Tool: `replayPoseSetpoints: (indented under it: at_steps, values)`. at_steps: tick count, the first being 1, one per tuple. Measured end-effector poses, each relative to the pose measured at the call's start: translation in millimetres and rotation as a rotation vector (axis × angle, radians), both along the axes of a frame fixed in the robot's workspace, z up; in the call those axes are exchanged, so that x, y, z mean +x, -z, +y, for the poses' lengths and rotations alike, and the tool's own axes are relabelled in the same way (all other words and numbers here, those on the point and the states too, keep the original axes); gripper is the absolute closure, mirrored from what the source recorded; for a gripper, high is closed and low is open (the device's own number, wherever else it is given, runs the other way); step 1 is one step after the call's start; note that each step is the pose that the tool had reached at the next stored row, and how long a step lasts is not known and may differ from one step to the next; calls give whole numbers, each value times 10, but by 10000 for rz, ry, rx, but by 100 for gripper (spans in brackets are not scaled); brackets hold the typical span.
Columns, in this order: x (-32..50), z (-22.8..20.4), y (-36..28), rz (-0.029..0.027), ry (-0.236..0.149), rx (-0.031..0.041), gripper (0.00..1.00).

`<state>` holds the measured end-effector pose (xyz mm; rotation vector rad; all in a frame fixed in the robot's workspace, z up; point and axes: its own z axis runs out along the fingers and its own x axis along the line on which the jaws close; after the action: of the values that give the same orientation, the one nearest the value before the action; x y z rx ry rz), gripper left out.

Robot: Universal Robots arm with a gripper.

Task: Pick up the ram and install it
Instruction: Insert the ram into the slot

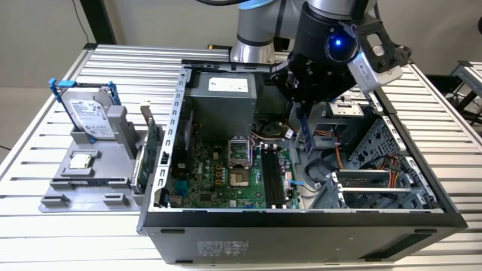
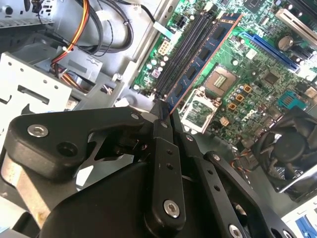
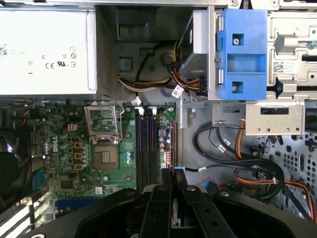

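I see the hand clamped on the ram, held edge-down above the black slots of the motherboard, inside the open case near the surface's far edge.

One ram stick, one hard drive (blue-framed), one computer case.

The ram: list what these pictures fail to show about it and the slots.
- Second wrist view: the ram has its gripped end buried between the fingers of the pincer.
- Exterior view: the black wrist housing covers the ram's upper part.
- First wrist view: the ram shows edge-on, so its faces are hidden.
- Memory slots: which one the ram belongs in cannot be told.
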<state>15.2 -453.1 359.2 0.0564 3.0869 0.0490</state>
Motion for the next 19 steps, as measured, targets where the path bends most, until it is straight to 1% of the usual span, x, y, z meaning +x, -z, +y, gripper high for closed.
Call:
replayPoseSetpoints:
  at_steps: [19]
  values:
    - [31, 0, 111, 0, 0, 0, 100]
